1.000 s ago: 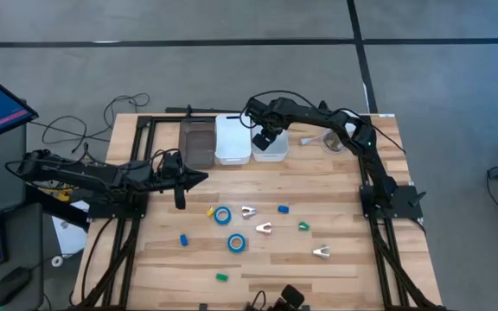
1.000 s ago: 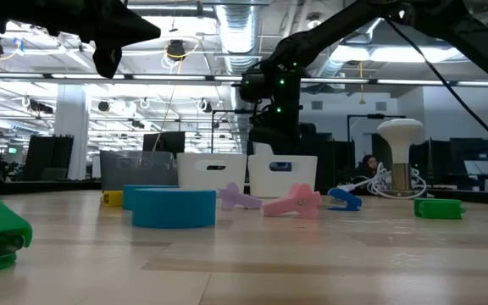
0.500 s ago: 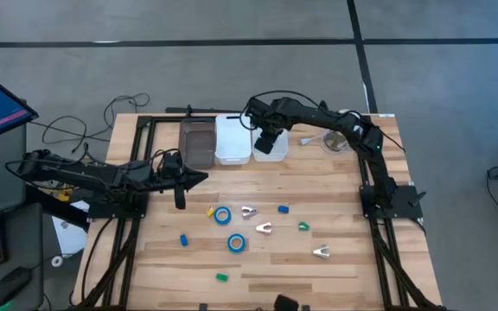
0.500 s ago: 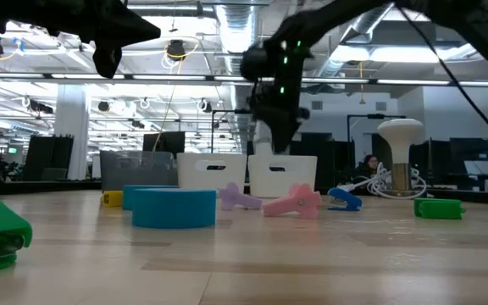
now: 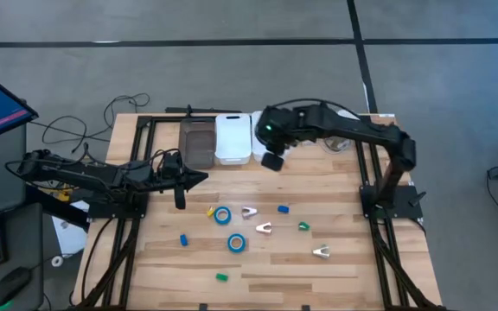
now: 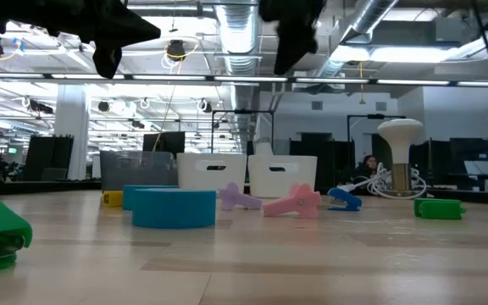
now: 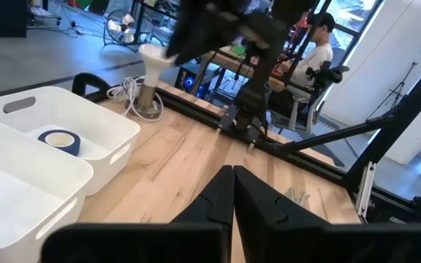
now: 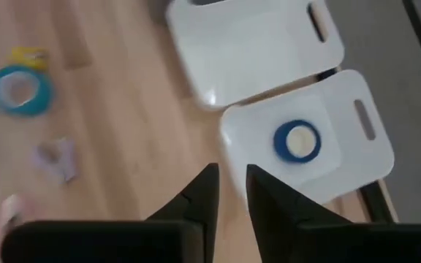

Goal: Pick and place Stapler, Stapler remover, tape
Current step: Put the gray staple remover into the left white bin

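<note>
One tape roll [image 8: 297,142] is lying in the outer white bin [image 8: 357,157] — beside a second white bin [image 5: 233,138] and a grey one [image 5: 197,142]. Two more rolls [image 5: 222,215] [image 5: 236,244] are sitting on the desk [image 5: 318,181] among small coloured pieces. The right tool [image 5: 272,161] is hanging above the desk by the bins, fingers narrowly apart and holding nothing. The left tool [image 5: 180,200] is waiting at the left edge — fingers together.

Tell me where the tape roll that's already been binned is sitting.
The tape roll lies inside the white bin, the rightmost of the three bins along the table's far edge, below the right gripper.
</note>
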Available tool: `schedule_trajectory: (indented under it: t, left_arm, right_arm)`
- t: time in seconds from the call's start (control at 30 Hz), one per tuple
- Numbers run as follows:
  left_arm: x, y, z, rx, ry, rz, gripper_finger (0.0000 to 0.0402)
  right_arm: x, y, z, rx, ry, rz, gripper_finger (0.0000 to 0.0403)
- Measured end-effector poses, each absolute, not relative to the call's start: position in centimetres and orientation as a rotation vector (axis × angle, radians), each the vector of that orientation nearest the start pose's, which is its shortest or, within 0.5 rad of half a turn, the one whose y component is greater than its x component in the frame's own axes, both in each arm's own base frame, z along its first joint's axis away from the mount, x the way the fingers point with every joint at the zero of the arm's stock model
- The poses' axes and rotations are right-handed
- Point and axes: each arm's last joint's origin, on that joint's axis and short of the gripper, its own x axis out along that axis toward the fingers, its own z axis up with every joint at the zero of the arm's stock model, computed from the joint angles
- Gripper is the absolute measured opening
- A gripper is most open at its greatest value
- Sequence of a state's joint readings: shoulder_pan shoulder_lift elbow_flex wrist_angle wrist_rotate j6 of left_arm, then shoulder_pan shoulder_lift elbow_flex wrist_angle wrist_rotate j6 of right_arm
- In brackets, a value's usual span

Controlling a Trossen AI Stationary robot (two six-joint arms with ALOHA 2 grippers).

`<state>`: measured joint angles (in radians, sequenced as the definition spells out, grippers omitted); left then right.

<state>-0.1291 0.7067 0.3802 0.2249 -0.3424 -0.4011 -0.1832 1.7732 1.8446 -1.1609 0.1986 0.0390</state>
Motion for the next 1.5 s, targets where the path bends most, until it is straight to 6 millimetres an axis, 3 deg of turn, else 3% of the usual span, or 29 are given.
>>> schedule_trajectory:
  t: [0.2, 0.57, 0.8, 1.0, 1.2, 1.5]
  left_arm:
    - [16.5, -1.2, 24.4, -0.373, 0.055, 0.23, 0.0003]
    - [16.5, -1.2, 24.4, -0.372, 0.055, 0.23, 0.0003]
    - [16.5, -1.2, 24.4, -0.372, 0.055, 0.23, 0.0003]
    - [16.5, -1.2, 24.4, -0.372, 0.055, 0.23, 0.0003]
    - [16.5, -1.2, 24.4, -0.372, 0.056, 0.23, 0.0003]
    - [16.5, -1.2, 24.4, -0.371, 0.056, 0.23, 0.0003]
  right_arm:
    - [31.7, -2.9, 37.0, 0.017, 1.088, -0.305, 0.006]
    - [24.6, 1.8, 33.1, 0.189, 0.823, -0.244, 0.006]
    - [20.1, 4.6, 31.7, 0.294, 0.851, -0.184, 0.006]
    - [17.1, 7.2, 30.5, 0.341, 1.045, -0.167, 0.006]
    - [16.3, 10.6, 29.1, 0.35, 1.227, -0.064, 0.006]
    - [17.4, 15.6, 25.9, 0.157, 1.307, 0.05, 0.006]
